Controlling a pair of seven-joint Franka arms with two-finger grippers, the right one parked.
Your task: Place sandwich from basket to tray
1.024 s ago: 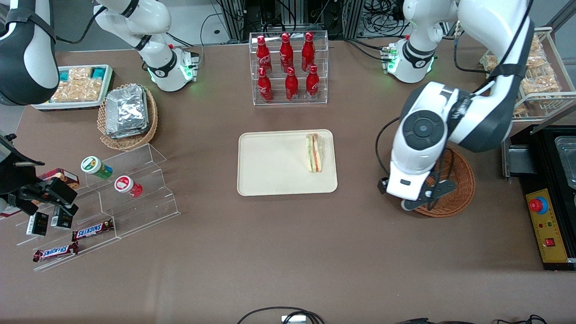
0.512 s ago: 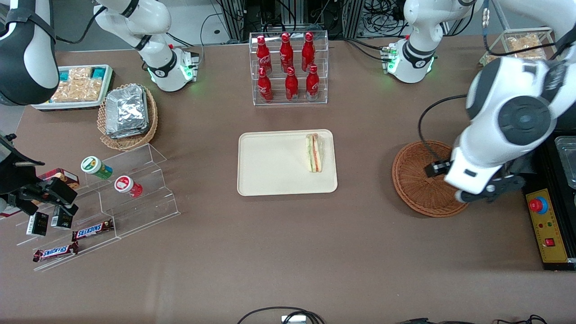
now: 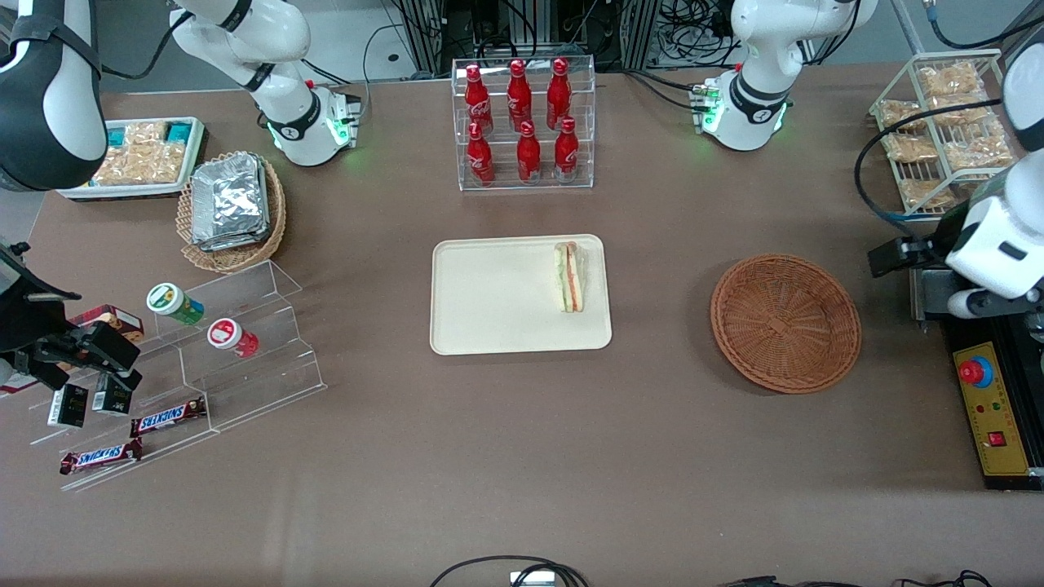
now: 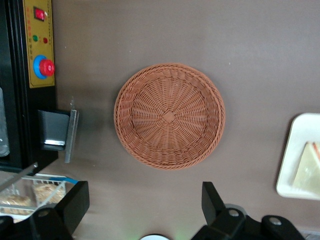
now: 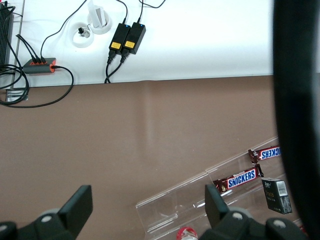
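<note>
I see the sandwich [image 3: 571, 275] lying on the tray [image 3: 489, 326], so my gripper [image 4: 142, 210] hangs released high above the emptied basket [image 3: 785, 323].

Front view looks steeply down on the table; left wrist view shares its basket [image 3: 785, 323] and tray [image 3: 497, 326].

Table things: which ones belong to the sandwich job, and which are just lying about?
Job things:
- triangular clear-wrapped sandwich, lying on the tray
- flat cream rectangular tray
- round reddish-brown wicker basket, holding nothing
- left arm's claw, open, high above the table near the basket

Lying about:
- red bottles in a clear rack
- tan wicker basket of foil packs
- Snickers bars
</note>
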